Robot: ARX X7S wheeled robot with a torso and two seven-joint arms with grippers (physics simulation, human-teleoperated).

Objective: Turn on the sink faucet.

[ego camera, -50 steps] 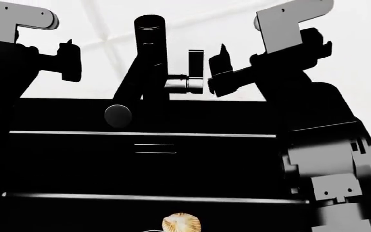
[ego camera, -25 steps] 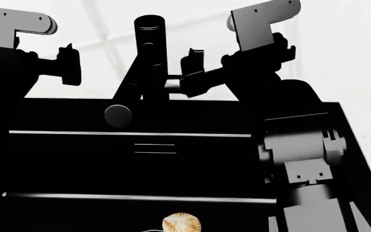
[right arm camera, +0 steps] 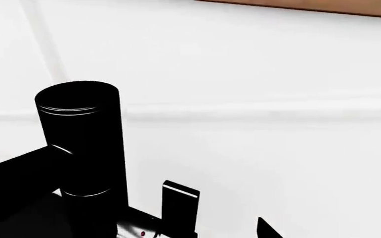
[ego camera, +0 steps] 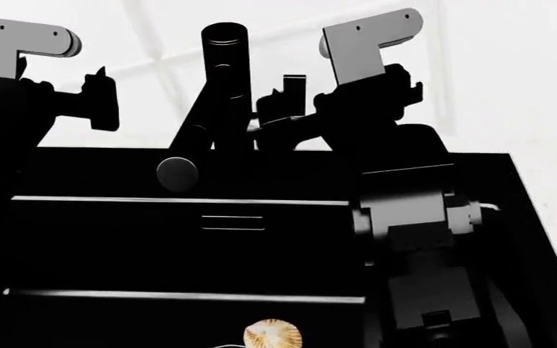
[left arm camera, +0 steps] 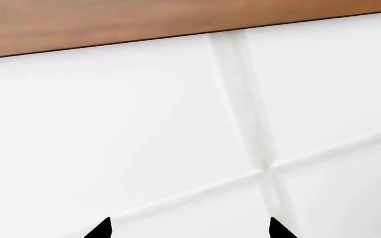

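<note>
The matte black sink faucet [ego camera: 224,80] stands at the back of the glossy black sink [ego camera: 114,246]. Its spout slants down-left to a round nozzle [ego camera: 178,172]. Its small lever handle [ego camera: 295,90] stands upright to the right of the column. My right gripper [ego camera: 276,110] is open and right at the lever. In the right wrist view the column [right arm camera: 81,144] and the lever [right arm camera: 180,208] are close, with one fingertip [right arm camera: 265,230] beside the lever. My left gripper [ego camera: 99,98] is open and empty left of the faucet, and its fingertips [left arm camera: 101,230] face the white wall.
The shiny round drain [ego camera: 272,336] sits at the sink's near side. A white tiled wall [left arm camera: 177,124] rises behind the faucet, with a wooden strip [left arm camera: 111,20] above it. White counter [ego camera: 550,109] lies to the right of the sink.
My right arm has swung left and its gripper has closed in on the faucet lever. The left arm has barely moved. The lever still stands upright.
</note>
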